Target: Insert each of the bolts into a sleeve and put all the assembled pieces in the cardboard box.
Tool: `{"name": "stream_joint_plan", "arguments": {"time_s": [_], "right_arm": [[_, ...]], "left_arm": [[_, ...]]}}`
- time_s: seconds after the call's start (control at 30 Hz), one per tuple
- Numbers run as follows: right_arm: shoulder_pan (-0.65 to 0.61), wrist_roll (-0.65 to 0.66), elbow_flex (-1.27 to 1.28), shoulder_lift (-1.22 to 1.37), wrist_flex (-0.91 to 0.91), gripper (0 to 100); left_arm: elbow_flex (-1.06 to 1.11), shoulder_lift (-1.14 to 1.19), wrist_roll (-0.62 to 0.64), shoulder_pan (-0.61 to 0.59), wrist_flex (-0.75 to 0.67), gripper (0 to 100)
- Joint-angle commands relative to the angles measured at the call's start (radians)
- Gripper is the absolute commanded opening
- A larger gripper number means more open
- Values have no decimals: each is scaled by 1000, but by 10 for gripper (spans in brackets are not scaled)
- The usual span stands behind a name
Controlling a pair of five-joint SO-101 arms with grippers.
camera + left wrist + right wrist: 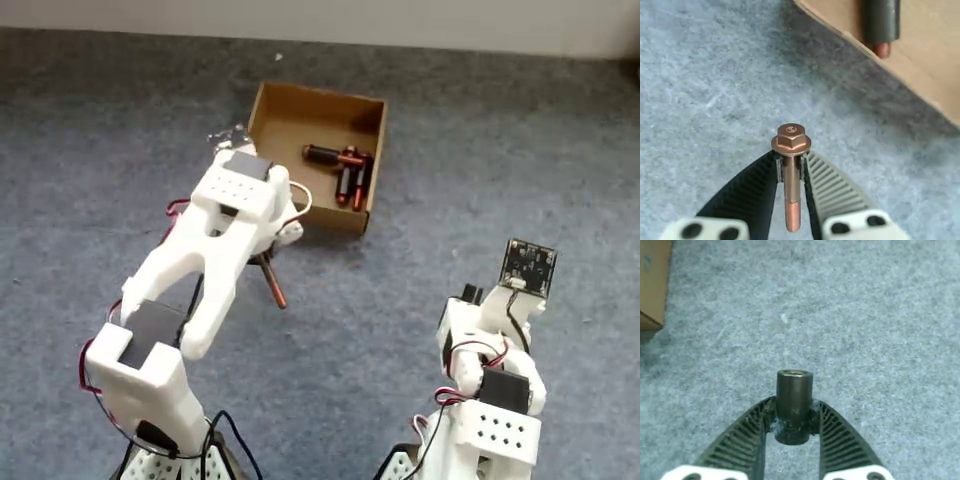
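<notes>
A copper bolt (791,172) with a hex flange head is clamped by its shank in my left gripper (791,167), which is shut on it. From above, the bolt (273,285) sticks out under the left arm, just in front of the cardboard box (312,216). Several assembled bolt-and-sleeve pieces (346,172) lie inside the box; one of them (882,25) shows in the left wrist view. My right gripper (792,416) is shut on a dark sleeve (794,395), its open bore pointing away, above the carpet at the front right.
Grey carpet (480,150) covers the whole table. The box corner (651,282) sits at the edge of the right wrist view. The right arm (495,375) is folded back near the front edge, well apart from the left arm (215,245).
</notes>
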Motion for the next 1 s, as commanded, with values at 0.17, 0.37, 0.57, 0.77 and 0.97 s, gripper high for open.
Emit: {"name": "stream_joint_plan", "arguments": {"time_s": [0.17,0.37,0.57,0.77,0.97], "right_arm": [[-21,-5,-10,-19,-24,6],[-84,3,-18,-19,22,6],[-153,81,-67,-21,67,6],[-243,146,-142,-21,71,6],[-355,183,-183,-21,73,6]], "left_arm": [[-50,-88,-77,25,95,5],[35,-263,-132,38,106,5],[237,-513,-189,33,3,5],[481,-782,-261,38,-178,5],[670,-1007,-302,38,-331,5]]}}
